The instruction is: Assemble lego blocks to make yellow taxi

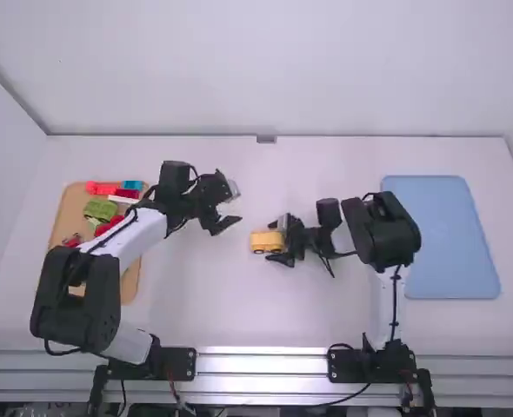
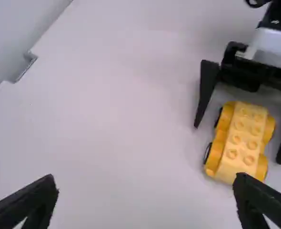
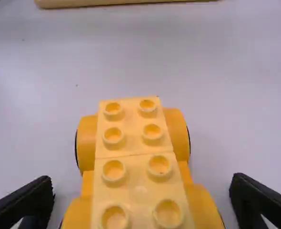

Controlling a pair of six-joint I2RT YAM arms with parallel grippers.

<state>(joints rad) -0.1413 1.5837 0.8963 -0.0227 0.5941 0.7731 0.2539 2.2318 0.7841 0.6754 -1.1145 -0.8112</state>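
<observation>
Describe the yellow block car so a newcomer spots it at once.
On the white table, find the right gripper, near the middle. The yellow block car sits between its open fingers, with two rows of studs on top. Its yellow body sets it apart from the green block on the tan tray.

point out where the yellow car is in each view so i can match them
High view: the yellow car is near the middle of the table, between the right gripper's open fingers.
Left wrist view: between the other arm's open fingers, studs showing.
Right wrist view: close up, between that gripper's own fingers.
Shared landmark: the right gripper, fingers astride the car.
</observation>
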